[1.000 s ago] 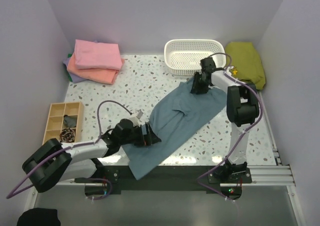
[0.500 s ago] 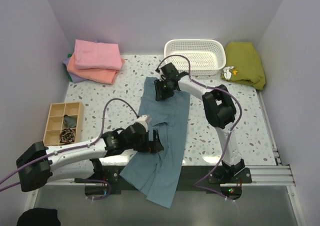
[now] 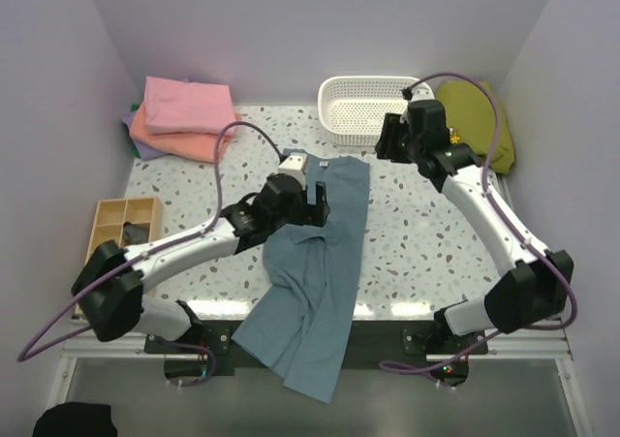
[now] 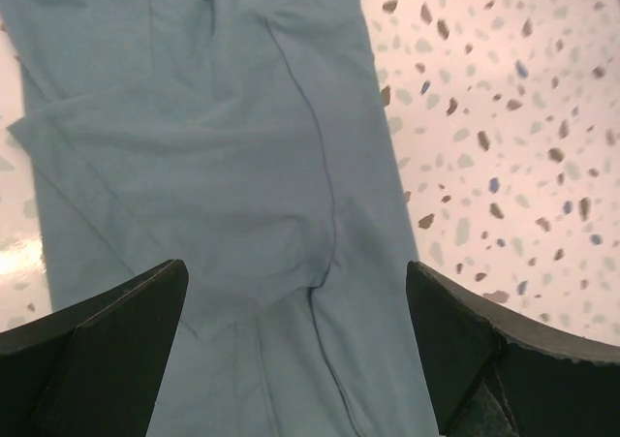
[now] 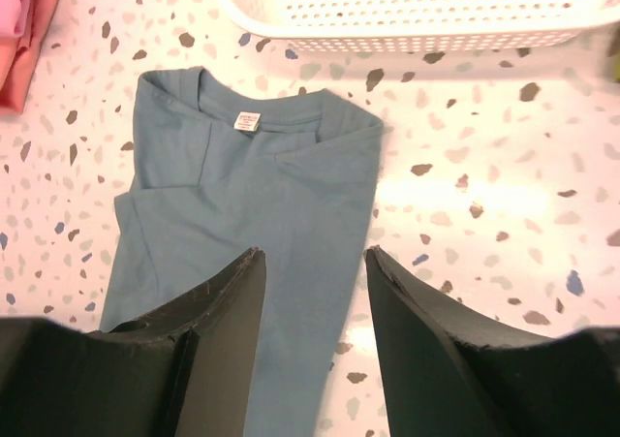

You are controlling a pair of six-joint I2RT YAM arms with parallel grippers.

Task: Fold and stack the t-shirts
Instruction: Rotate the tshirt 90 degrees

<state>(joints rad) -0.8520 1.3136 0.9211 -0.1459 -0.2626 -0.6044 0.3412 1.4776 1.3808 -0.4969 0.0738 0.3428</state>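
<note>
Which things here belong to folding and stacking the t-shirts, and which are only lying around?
For the job: blue-grey t-shirt, partly folded, hanging over the near edge; pink shirt folded atop salmon-orange shirt and lavender shirt.
Lying about: white basket; olive-green cloth; wooden tray.

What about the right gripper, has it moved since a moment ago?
Yes. The right gripper swung right, off the collar of the blue shirt by the left end of the white basket, and hovers open before its right half.
</note>
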